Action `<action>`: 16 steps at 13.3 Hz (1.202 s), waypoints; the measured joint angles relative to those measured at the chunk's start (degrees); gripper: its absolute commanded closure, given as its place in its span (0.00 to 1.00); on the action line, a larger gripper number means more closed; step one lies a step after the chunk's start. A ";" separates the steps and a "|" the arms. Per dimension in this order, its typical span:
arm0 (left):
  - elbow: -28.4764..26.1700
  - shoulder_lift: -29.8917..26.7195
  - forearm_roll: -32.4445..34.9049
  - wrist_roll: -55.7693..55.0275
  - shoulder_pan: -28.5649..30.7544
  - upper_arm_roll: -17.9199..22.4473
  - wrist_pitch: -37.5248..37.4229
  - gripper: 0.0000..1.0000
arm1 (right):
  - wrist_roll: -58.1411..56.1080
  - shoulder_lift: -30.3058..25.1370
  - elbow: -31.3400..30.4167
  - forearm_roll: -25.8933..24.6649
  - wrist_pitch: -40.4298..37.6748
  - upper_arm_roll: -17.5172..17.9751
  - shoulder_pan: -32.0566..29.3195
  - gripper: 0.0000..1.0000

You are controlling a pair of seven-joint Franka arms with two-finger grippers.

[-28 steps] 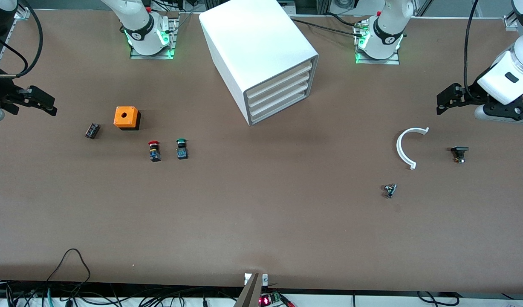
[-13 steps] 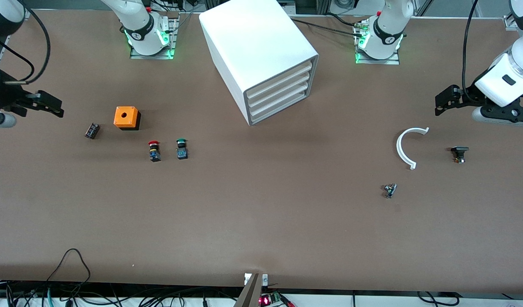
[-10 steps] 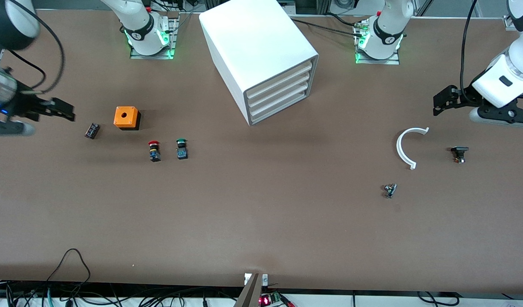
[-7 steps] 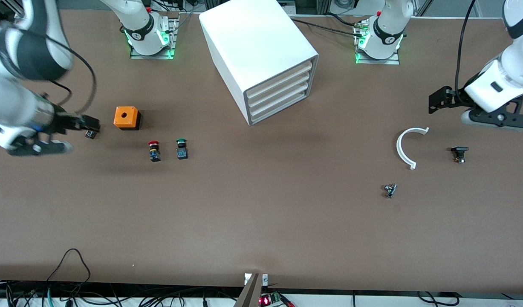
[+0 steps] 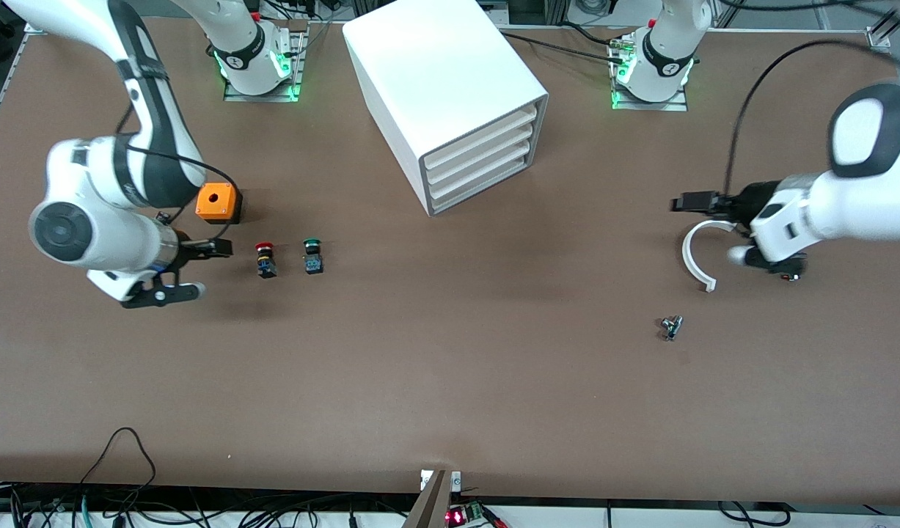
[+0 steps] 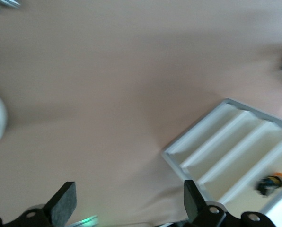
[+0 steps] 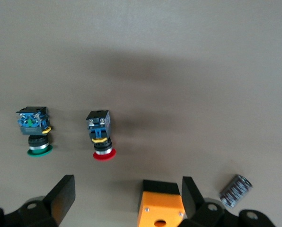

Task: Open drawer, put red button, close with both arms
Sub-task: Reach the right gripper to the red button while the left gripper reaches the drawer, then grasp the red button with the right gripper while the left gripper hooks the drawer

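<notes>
Cabinet (image 5: 450, 103) stands at the robots' edge of the table between the two bases, its four stacked drawers all shut; the drawer (image 5: 479, 139) fronts face toward the left arm's end. Right gripper (image 5: 215, 249), fingers spread apart and holding nothing, hangs over the table just beside the red button (image 5: 265, 259). The button lies on its side, untouched, between this gripper and the green button (image 5: 312, 256); an orange box (image 5: 218, 202) sits close by. Left gripper (image 5: 688, 202), fingers apart and empty, is over one tip of a white curved piece (image 5: 695, 255), well apart from the cabinet.
</notes>
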 measured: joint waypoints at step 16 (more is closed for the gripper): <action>-24.89 9.81 -38.06 31.26 -5.89 -13.90 17.68 0.13 | -1.97 5.47 -13.22 0.02 22.39 4.11 0.36 0.00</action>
